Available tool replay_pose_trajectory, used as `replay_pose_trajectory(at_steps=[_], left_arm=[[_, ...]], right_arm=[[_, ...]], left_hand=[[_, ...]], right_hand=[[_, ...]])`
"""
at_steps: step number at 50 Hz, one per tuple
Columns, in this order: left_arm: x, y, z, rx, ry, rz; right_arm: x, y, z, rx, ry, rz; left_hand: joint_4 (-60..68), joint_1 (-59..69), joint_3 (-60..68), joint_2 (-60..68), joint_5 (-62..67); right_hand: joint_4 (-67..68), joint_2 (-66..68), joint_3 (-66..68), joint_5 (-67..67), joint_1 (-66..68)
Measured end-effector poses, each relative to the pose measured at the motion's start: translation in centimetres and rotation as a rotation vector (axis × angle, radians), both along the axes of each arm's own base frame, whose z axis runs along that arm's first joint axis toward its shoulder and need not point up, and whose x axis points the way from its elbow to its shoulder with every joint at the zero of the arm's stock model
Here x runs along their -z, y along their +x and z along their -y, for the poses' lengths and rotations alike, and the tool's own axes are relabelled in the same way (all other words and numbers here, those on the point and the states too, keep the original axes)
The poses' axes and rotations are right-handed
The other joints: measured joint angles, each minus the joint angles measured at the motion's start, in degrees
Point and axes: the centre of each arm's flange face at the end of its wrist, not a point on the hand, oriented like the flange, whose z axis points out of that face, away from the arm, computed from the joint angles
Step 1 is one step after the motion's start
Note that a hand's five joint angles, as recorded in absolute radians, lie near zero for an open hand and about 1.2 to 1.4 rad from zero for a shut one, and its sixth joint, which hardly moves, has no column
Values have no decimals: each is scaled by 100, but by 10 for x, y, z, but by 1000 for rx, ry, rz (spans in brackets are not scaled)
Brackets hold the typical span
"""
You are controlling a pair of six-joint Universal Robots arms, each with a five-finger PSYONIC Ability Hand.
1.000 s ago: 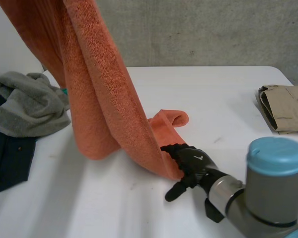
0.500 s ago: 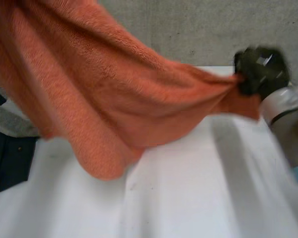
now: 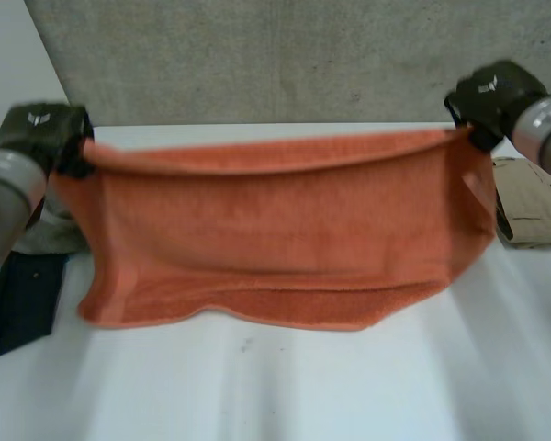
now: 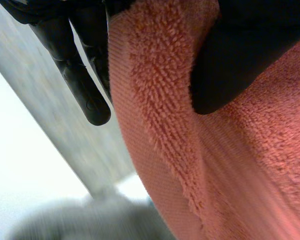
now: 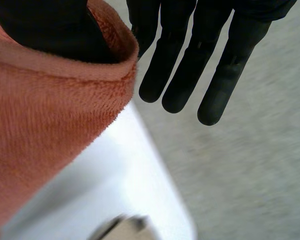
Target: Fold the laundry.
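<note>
At upper left my left hand pinched 1 top corner of the orange towel. At upper right my right hand pinched the other, thumb on cloth. The towel hung between my 2 hands, long axis across the frame, lower edge about at the desk. Lying by: 1 dark garment, 1 grey garment, 1 folded beige garment.

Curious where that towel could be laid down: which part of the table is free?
The broad strip of white table nearer the camera than the hanging fluffy orange towel is bare. Its sides are crowded: a dark navy cloth and a rumpled grey garment at the left, a folded beige garment at the right.
</note>
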Motion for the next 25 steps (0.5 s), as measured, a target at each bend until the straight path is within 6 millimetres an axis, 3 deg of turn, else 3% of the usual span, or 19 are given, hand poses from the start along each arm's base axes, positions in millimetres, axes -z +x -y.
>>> replay_pose_trajectory(at_steps=[3, 6, 9, 10, 13, 19, 20, 22, 23, 24, 25], left_arm=[[-16, -8, 27, 10, -137, -24], [-60, -18, 56, 24, -381, -75], [-90, -20, 66, 25, -517, -114], [-109, -20, 69, 21, -598, -146], [-131, -17, 69, 11, -677, -196], [-131, -11, 65, -11, -642, -244], [-119, -9, 62, -18, -585, -243], [-114, -9, 61, -19, -563, -240], [-97, -8, 57, -21, -498, -231], [-78, -8, 52, -18, -429, -217], [-66, -8, 49, -14, -388, -208]], right_arm=[[-15, 9, 21, 34, -168, 60], [-58, 16, 41, 83, -467, 203], [-89, 16, 45, 84, -651, 293], [-106, 16, 44, 71, -752, 336], [-121, 14, 40, 31, -837, 370], [-111, 11, 38, -26, -778, 366], [-96, 7, 39, -29, -702, 356], [-92, 7, 40, -28, -685, 354], [-83, 4, 40, -25, -642, 349], [-56, -2, 40, -18, -523, 334], [-45, -4, 40, -16, -477, 328]], left_hand=[[0, 0, 1, 1, 0], [0, 0, 2, 1, -1], [0, 0, 2, 1, 0], [0, 0, 2, 1, -1], [0, 0, 2, 1, 0], [0, 0, 2, 1, -1], [0, 0, 2, 2, 0], [0, 0, 2, 2, 0], [0, 0, 2, 2, 0], [0, 0, 2, 2, 0], [0, 0, 2, 2, -1]], right_hand=[[1, 0, 0, 0, 0], [2, 0, 2, 0, 0], [2, 0, 2, 0, 0], [3, 0, 2, 0, 0], [3, 0, 2, 8, 0], [3, 0, 2, 31, 0], [3, 0, 2, 31, 0], [3, 0, 2, 31, 0], [3, 0, 2, 31, 0], [3, 0, 3, 31, 0], [3, 0, 3, 31, 0]])
